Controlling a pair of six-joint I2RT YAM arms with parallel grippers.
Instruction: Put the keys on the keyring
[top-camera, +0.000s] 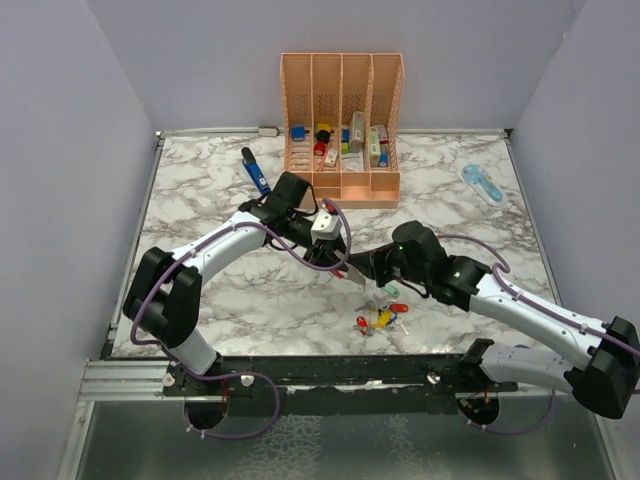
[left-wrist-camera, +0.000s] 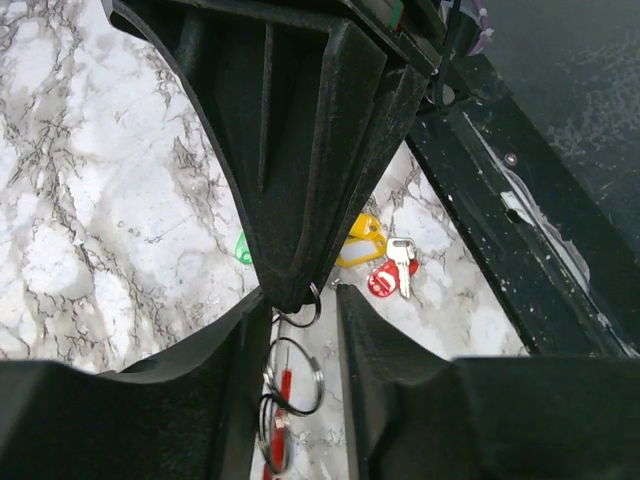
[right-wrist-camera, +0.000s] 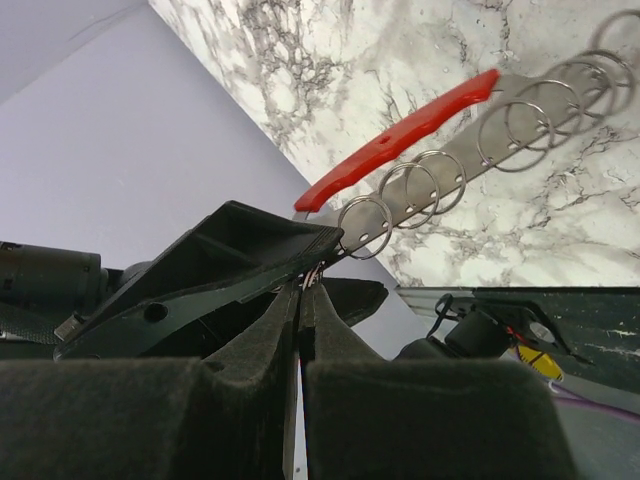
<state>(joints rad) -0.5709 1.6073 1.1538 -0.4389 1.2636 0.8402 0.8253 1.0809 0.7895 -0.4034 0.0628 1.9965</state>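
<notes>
My right gripper is shut on one end of the keyring, a silver strip with a red side that carries several wire split rings. It holds the keyring above the marble, pointing towards my left gripper. In the left wrist view, my left gripper stands open. The right gripper's black fingers come down to the left gripper's tips, and the rings hang in the gap between its fingers. The keys lie loose on the table below: yellow, red and green.
A peach organiser with coloured blocks stands at the back. A dark blue stick tool lies to its left and a pale blue flat tool at the back right. A black rail runs along the near edge, just beyond the keys.
</notes>
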